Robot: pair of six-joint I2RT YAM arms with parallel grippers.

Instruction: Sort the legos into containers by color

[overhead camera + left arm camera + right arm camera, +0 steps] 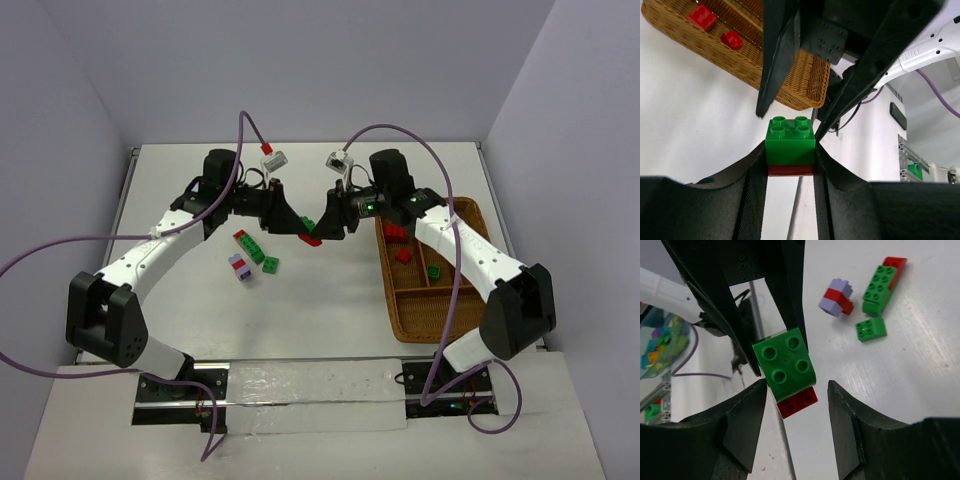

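Note:
My left gripper (pixel 297 226) (pixel 790 150) is shut on a small stack held above the table: a green lego (pixel 790 140) on a red lego (pixel 790 170). The stack shows in the top view (pixel 312 236) and in the right wrist view (pixel 785 362). My right gripper (pixel 328 226) (pixel 797 386) faces it, its jaws open on either side of the stack. The wicker tray (pixel 430 316) (pixel 740 57) lies at the right and holds red legos (pixel 400 245) (pixel 702 16) and a green one (pixel 435 272).
Loose on the table left of centre are a green-and-red stack (pixel 250 245) (pixel 881 282), a single green lego (pixel 270 264) (pixel 871 329) and a purple-and-red stack (pixel 239 266) (pixel 836 296). My right arm crosses over the tray.

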